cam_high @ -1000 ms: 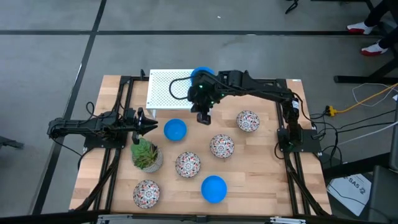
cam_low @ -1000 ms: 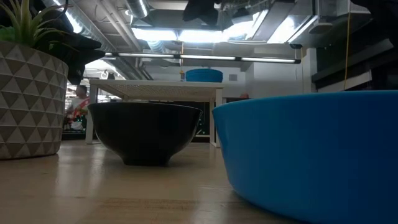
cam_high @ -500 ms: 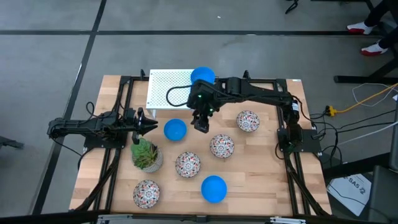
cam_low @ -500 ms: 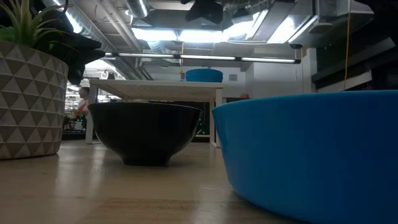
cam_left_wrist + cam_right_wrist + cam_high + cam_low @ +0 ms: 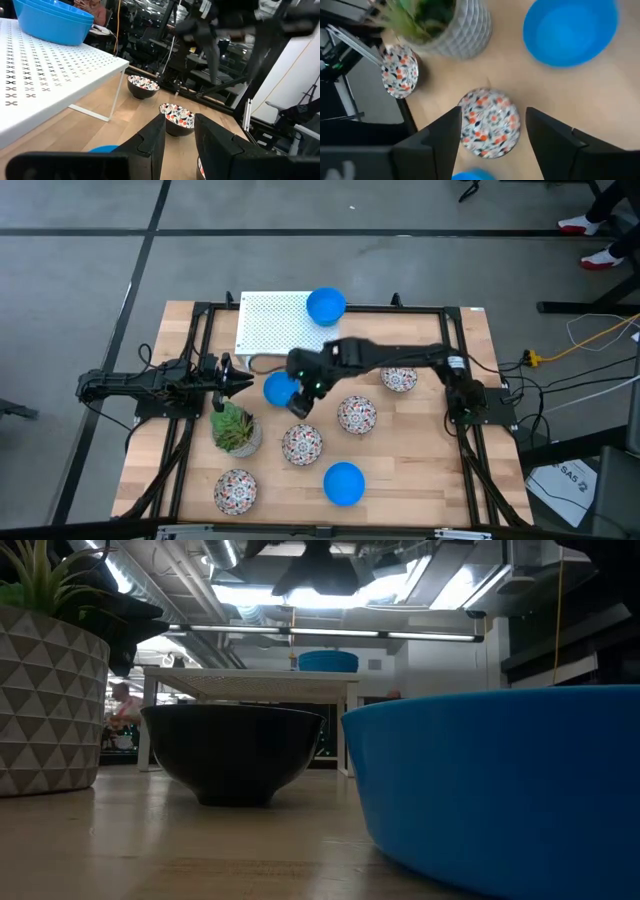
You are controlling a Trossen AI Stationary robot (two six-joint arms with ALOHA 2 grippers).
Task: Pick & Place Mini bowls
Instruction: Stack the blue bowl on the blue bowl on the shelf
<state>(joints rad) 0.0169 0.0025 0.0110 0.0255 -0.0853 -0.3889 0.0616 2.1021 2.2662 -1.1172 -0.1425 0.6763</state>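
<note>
My right gripper (image 5: 300, 406) is open and empty. It hovers over the table's middle, just right of a plain blue mini bowl (image 5: 280, 388) that stands on the wood. In the right wrist view its fingers (image 5: 436, 141) frame a floral mini bowl (image 5: 490, 124) farther down. A blue bowl (image 5: 326, 305) sits on the white rack (image 5: 270, 325). Other floral bowls (image 5: 398, 376) (image 5: 356, 415) (image 5: 235, 490) and a blue one (image 5: 343, 483) stand on the table. My left gripper (image 5: 238, 380) waits at the left with a narrow gap between its fingers (image 5: 156, 136).
A potted succulent (image 5: 235, 430) stands near the left, close to my left gripper and the blue bowl. The white perforated rack takes up the far middle. In the low view a blue bowl (image 5: 500, 790) fills the right foreground. Black frame rails (image 5: 195, 360) run along both sides.
My right gripper has left the rack's front edge and gone toward the table's left and near edges. It has come lower and now hangs beside the blue bowl on the wood. The blue bowl on the rack now shows in full.
</note>
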